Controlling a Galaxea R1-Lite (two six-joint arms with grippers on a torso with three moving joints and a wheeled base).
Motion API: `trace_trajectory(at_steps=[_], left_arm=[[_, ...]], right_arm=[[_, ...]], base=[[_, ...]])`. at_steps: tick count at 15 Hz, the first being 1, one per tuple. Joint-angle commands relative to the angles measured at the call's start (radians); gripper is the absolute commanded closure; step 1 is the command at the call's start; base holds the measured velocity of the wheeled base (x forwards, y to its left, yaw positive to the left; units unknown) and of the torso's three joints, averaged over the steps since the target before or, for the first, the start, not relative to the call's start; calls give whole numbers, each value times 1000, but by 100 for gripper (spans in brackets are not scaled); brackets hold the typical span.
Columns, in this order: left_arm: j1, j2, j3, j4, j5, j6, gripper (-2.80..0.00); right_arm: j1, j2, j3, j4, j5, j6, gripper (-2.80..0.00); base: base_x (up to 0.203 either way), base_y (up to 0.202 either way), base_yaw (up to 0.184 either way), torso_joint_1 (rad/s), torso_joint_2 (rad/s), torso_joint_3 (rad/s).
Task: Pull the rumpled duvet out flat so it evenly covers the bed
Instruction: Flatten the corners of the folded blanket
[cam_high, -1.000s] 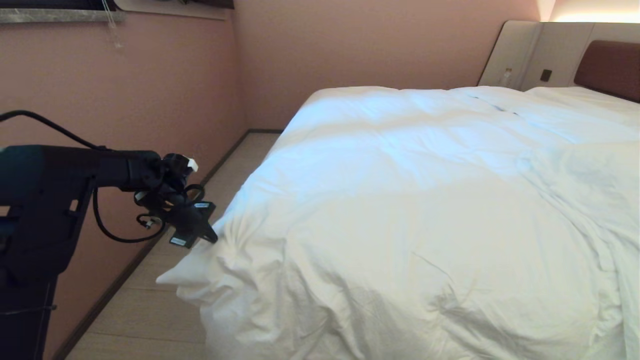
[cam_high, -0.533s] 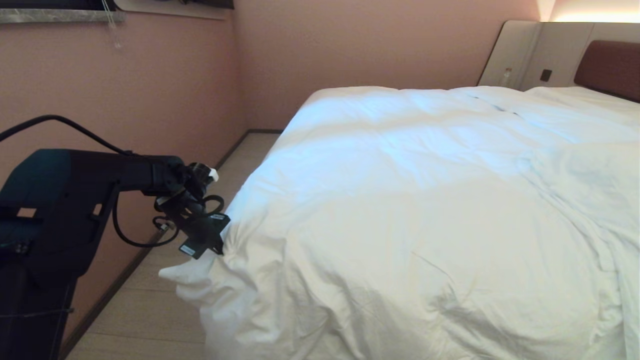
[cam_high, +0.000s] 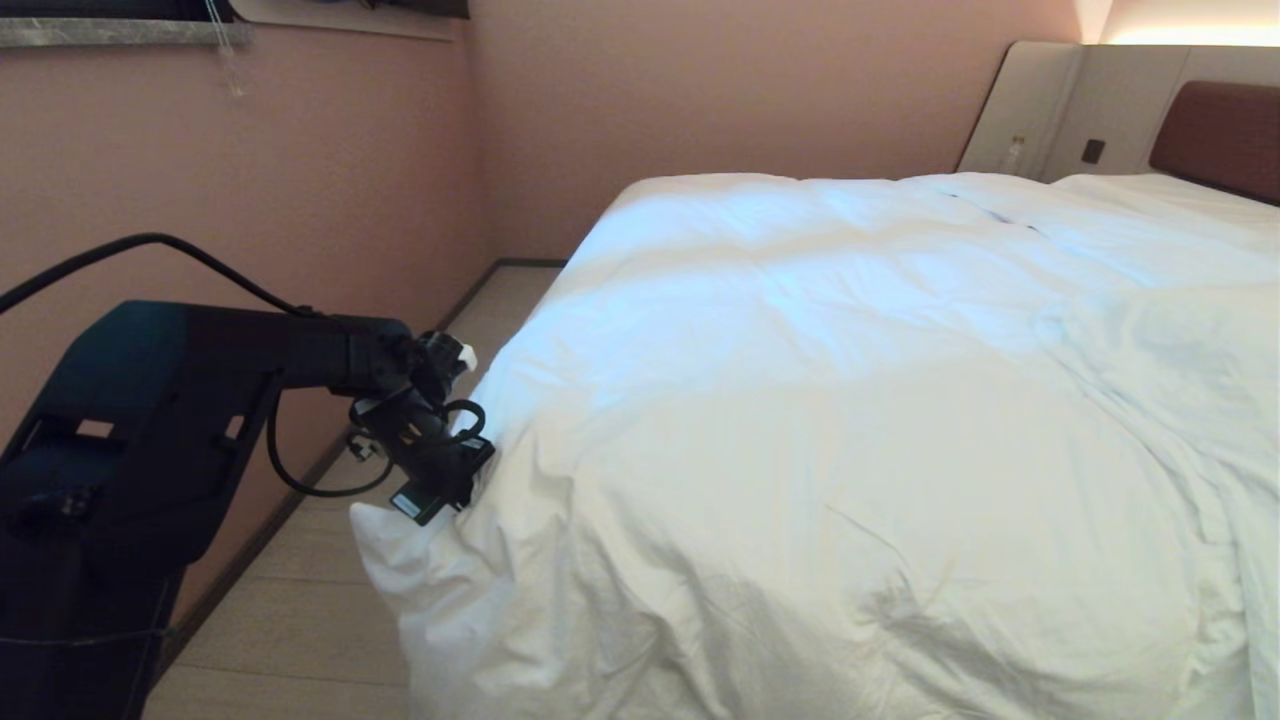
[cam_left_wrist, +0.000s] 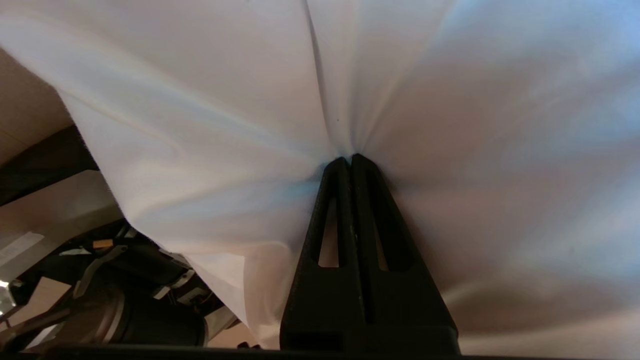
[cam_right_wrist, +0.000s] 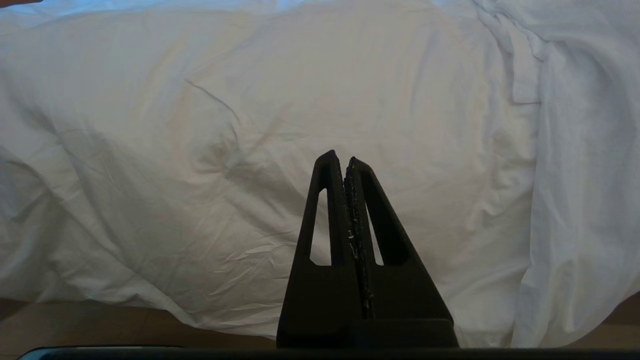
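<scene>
At far left in the head view, one black arm reaches from the robot's body toward the near left corner of the bed (cam_high: 1215, 130). Its left gripper (cam_high: 462, 497) sits at that corner, jaws pressed together and pinching a fold of the duvet (cam_high: 820, 420); in the left wrist view the cloth gathers into creases that fan out from the two closed fingertips (cam_left_wrist: 345, 162). One black cable (cam_high: 300, 490) loops under the wrist. Just below the gripper, the pinched corner hangs over the pale wooden floor (cam_high: 300, 620) beside the pink wall (cam_high: 300, 170).

One white duvet spreads across the mattress from the near edge toward the headboard, wrinkled in the foreground and smoother in the middle. At the right side a thicker bunched ridge of it lies doubled over.

At far right stands one brown headboard set in a beige panel surround (cam_high: 1080, 110).

The right gripper (cam_right_wrist: 345, 162) shows only in its own wrist view, jaws pressed together on nothing, apart from the duvet's hanging near edge.
</scene>
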Motion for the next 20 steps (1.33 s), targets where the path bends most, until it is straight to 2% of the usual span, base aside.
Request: trace_trajectory(at_steps=[1,3,5,10,12,13,15,20], left_arm=[[-7,8,3,7,-6,-4,0],[8,-8,3,12,-5,-2,0],[72,-44,2,16,-9,0,0],[162,-43,1,16,-4,1,0],[227,-34,-6,8,-2,3,0],[263,-14,-19,7,18,10,0],[283,31,-31,1,125,45,0],[282,82,-29,3,167,90,0]], right_arm=[[0,0,0,-1,0,0,0],[0,0,0,-1,0,0,0],[0,0,0,-1,0,0,0],[0,0,0,-1,0,0,0],[0,0,0,-1,0,0,0],[0,0,0,-1,0,0,0],[0,0,0,-1,0,0,0],[0,0,0,-1,0,0,0]], base=[[0,0,0,0,0,0],[0,0,0,0,0,0],[0,0,0,0,0,0],[0,0,0,0,0,0],[0,0,0,0,0,0],[0,0,0,0,0,0],[0,0,0,0,0,0],[0,0,0,0,0,0]])
